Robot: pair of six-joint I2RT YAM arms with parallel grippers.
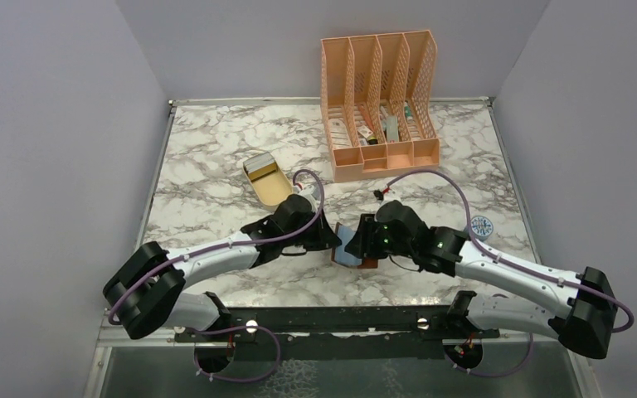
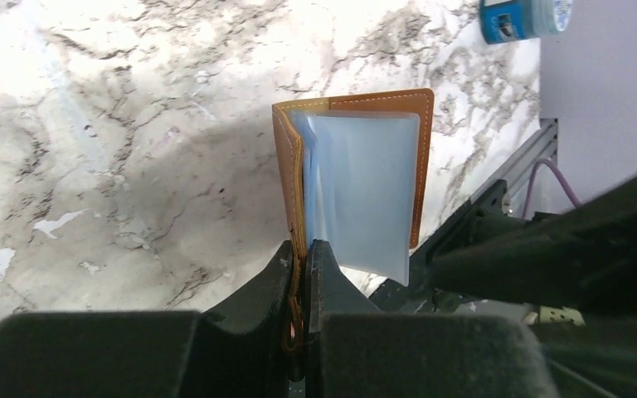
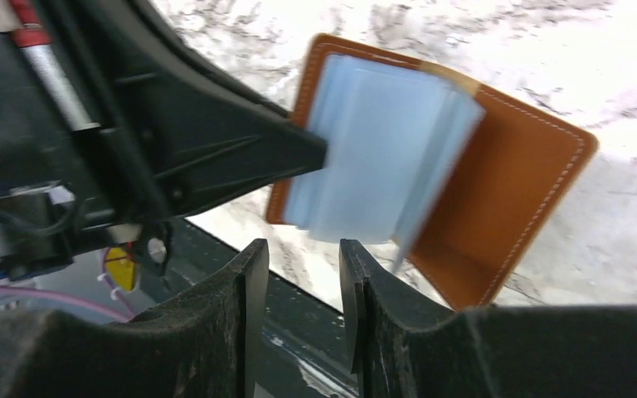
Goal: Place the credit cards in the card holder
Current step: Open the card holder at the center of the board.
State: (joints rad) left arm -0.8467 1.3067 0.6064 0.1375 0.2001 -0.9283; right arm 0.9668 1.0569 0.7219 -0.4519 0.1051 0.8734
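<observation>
Firmly pinched card holder (image 2: 365,182), left gripper (image 2: 305,250) clamped

A white marble-patterned tabletop (image 1: 216,157) with grey veins fills the floor of a grey-walled enclosure. At its back edge, just right of centre, stands a tall peach mesh file organiser (image 1: 379,104) with four slots, upright, holding a few pale and greenish items too small to identify. Left of it and well apart lies a small beige oval tray (image 1: 267,181), set at a slant. The right arm's small black and red cable plug shows just in front of the organiser. A small round blue container (image 1: 482,227) sits near the right edge.
</observation>
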